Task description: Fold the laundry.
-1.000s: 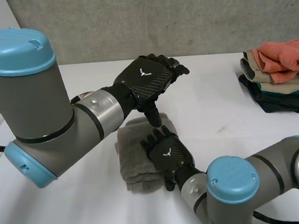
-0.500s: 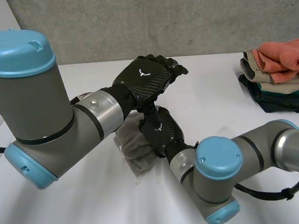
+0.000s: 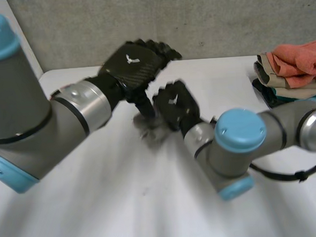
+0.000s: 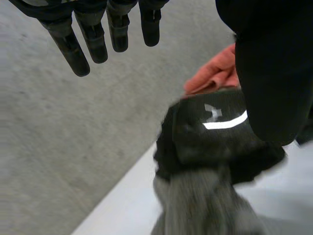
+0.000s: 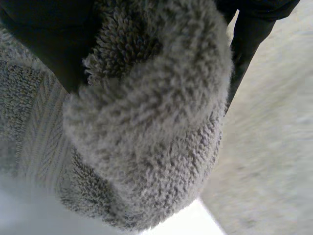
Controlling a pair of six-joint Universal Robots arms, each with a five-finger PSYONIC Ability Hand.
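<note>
one grey towel (image 5: 146, 122) clutched inside right robot hand (image 3: 174, 104); left robot hand (image 3: 136, 66) straight-fingered beside

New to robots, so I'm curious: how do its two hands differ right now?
The left hand has straight fingers; the right hand has curled ones. The left hand holds nothing, while the right hand grips a grey towel. Both are black with a white mark on the back.
</note>
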